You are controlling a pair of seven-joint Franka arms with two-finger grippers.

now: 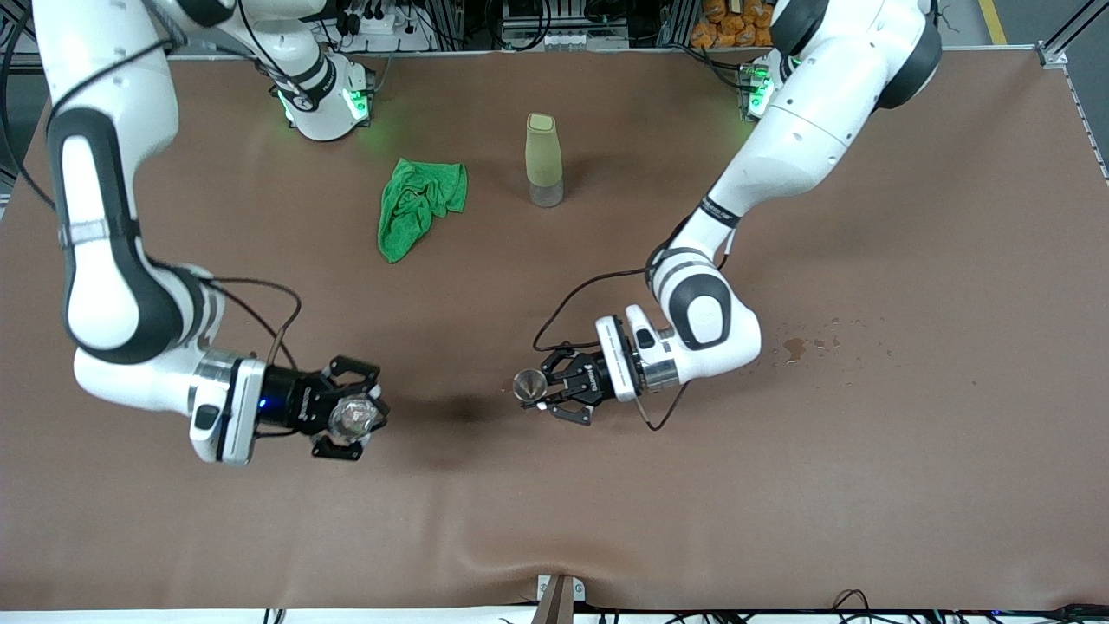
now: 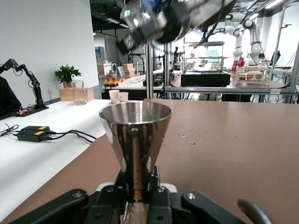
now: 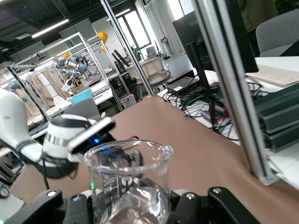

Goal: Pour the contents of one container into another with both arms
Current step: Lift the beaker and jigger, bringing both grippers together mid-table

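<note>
Table (image 1: pixel 780 485) covered in brown sheet, wide bare stretches toward the front camera's edge and toward the left arm's end. Open strip of sheet lies between the two grippers, nothing standing in it; a dark patch marks the sheet there.

Right gripper (image 1: pixel 351 418) up over the sheet toward the right arm's end, fingers clenched on the glass cup (image 1: pixel 349 417). Cup held upright in the right wrist view (image 3: pixel 128 184), rim clear of the fingers, clear liquid low inside.

Left gripper (image 1: pixel 544 388) over the middle of the table, fingers clenched around the narrow waist of the steel jigger (image 1: pixel 528 384). Jigger upright, round rim up, as the left wrist view shows (image 2: pixel 135 135). The two grippers face each other, well apart.

Other things: tall pale bottle (image 1: pixel 543 160) upright near the arm bases, well clear of both grippers. Green cloth (image 1: pixel 417 206) crumpled beside it, toward the right arm's end. Small wet spots (image 1: pixel 795 347) on the sheet toward the left arm's end, near that arm's elbow. Loose black cable (image 1: pixel 572 303) loops from the left wrist above the sheet.
</note>
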